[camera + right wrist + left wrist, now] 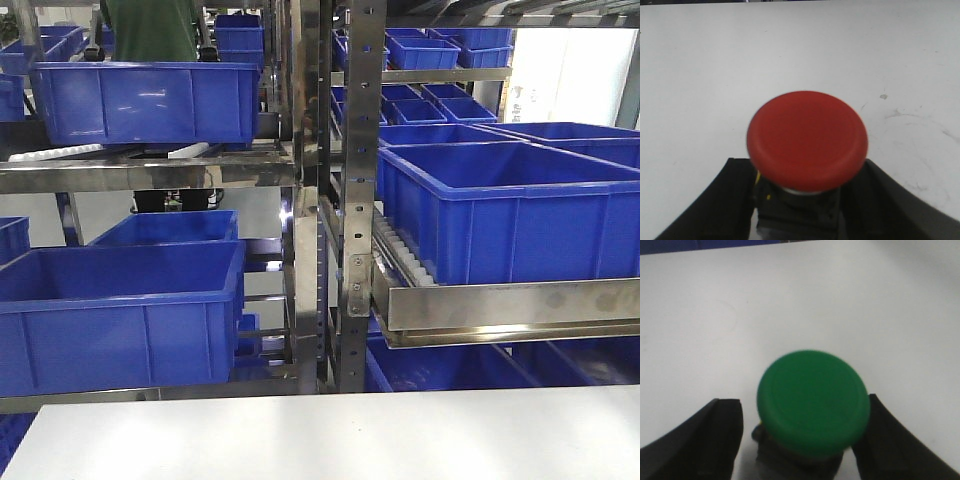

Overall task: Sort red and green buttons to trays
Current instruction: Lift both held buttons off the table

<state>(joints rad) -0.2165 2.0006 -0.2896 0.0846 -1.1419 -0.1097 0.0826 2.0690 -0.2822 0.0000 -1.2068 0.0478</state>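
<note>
From the front, blue bins (500, 200) sat on steel racks (350, 200) beyond the near white table (330, 435). The left wrist view showed the green button (812, 400) between the left gripper (800, 440) fingers over the table, and I couldn't tell whether they gripped it. In the right wrist view, the right gripper (800, 200) was clamped on the red button (807, 140).

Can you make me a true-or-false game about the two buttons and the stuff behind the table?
1. The green button sits between the left fingers. True.
2. The right fingers have a blue button between them. False: it is a red button.
3. The bins are blue. True.
4. The table is black. False: it is white.
</note>
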